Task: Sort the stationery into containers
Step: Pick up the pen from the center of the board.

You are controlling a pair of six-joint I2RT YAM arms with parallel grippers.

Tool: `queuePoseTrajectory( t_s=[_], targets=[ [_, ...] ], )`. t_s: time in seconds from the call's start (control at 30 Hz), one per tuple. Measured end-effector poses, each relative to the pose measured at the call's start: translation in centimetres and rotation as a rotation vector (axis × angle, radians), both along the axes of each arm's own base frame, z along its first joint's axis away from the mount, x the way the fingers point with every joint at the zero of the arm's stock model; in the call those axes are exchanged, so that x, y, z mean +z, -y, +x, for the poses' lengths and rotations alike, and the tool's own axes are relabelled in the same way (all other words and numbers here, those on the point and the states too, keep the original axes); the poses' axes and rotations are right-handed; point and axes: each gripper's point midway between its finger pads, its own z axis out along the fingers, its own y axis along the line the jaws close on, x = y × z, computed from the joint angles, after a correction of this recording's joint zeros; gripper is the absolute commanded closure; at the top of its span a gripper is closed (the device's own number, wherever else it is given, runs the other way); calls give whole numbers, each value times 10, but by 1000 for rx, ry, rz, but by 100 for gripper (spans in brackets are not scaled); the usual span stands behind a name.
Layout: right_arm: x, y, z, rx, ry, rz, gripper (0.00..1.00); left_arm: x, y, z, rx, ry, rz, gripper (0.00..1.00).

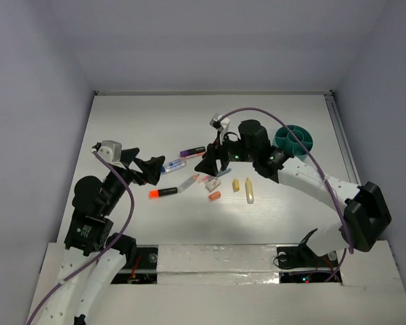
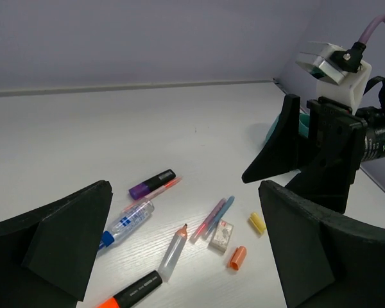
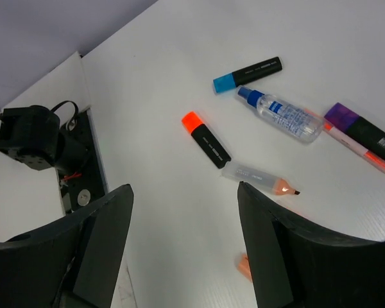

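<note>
The white surface (image 1: 155,122) carries the teal organiser (image 1: 294,139) at its far right. The right tool (image 1: 215,166) hangs near the organiser's left, jaws wide and empty. The left tool (image 1: 149,169), fully spread and empty, is well apart from the organiser. The orange highlighter (image 1: 162,193), also well left of the organiser, looks light, stiff and slick, so pinch it mid-barrel. The white eraser (image 1: 212,183), nearer, probably grips better.

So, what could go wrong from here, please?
The pink pen and white eraser lie close together by the open right claw, so it may catch both. The open left claw is nearby; the arms could clash. The teal organiser sits beside the right arm and might get knocked.
</note>
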Motion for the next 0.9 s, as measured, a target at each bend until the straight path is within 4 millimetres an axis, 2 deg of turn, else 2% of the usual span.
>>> queuePoseTrajectory(
  t_s=[0.07, 0.1, 0.27, 0.3, 0.5, 0.57, 0.63, 0.67, 0.7, 0.77, 0.9],
  targets=[
    [-3, -7, 0, 14, 4, -8, 30, 0, -4, 1, 22, -3, -1, 1],
    [-4, -10, 1, 18, 3, -11, 37, 1, -7, 2, 40, -4, -1, 1],
    [-19, -35, 9, 60, 3, -45, 55, 5, -26, 4, 154, -5, -19, 1],
    [-23, -41, 10, 69, 2, -53, 62, 6, -33, 4, 189, -4, -26, 1],
    [-53, -84, -1, 156, 12, -115, 69, 11, -72, 6, 408, -11, -81, 1],
    [-63, -99, -6, 186, 18, -138, 68, 11, -82, 7, 464, -17, -94, 1],
    [-75, -115, -9, 217, 30, -167, 60, 9, -89, 7, 504, -26, -99, 1],
    [-82, -123, -10, 230, 39, -185, 55, 8, -92, 6, 520, -29, -101, 1],
    [-89, -131, -10, 242, 51, -205, 43, 7, -95, 6, 537, -31, -102, 1],
    [-102, -144, -12, 265, 74, -244, 36, 7, -98, 5, 553, -30, -107, 1],
    [-126, -167, -19, 312, 124, -328, 32, 7, -101, 4, 571, -29, -112, 1]
  ],
)
